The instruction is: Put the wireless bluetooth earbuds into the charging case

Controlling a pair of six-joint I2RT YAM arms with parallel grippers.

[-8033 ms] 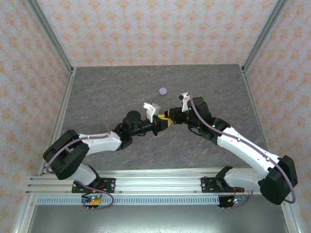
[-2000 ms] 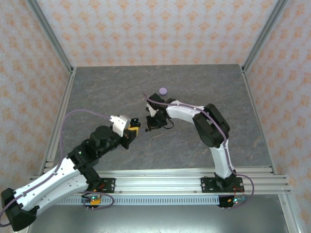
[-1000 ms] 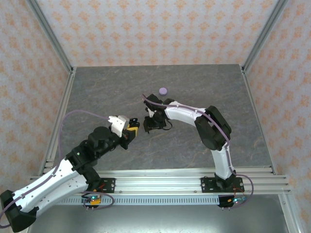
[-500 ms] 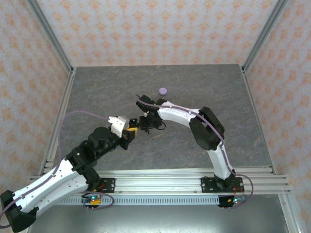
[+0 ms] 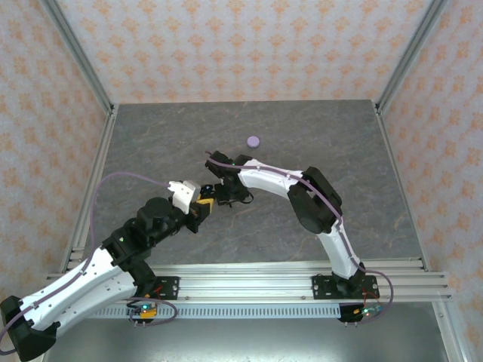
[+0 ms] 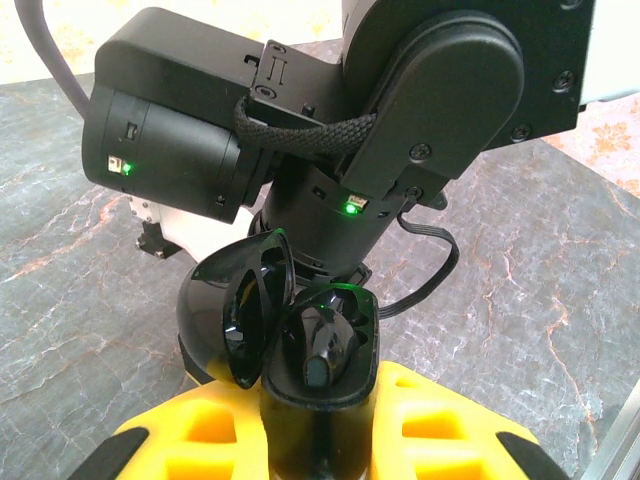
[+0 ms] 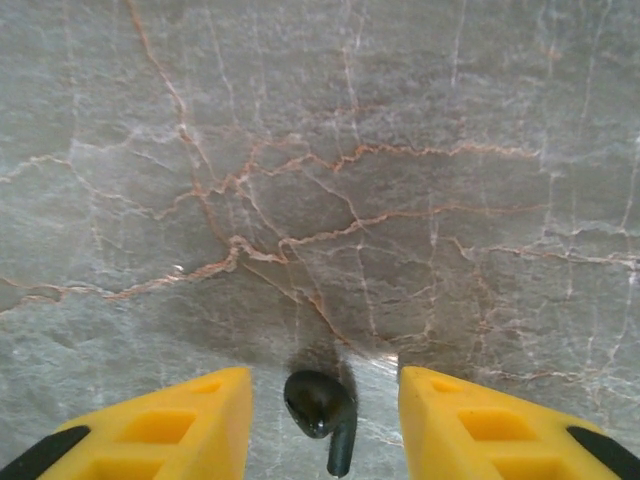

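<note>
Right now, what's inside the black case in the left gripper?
One black earbud sits in the open black case. The dark interior hides whether the other slot is filled.

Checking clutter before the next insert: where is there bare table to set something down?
Bare: table left of the lavender case to the left rail, and the right side beyond the right arm. Crowded: the centre, where the left gripper with the black charging case meets the right gripper straddling a black earbud.

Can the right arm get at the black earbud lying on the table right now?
Probably yes: the black earbud lies on bare table, between the right arm's open fingers, with nothing over it.
</note>
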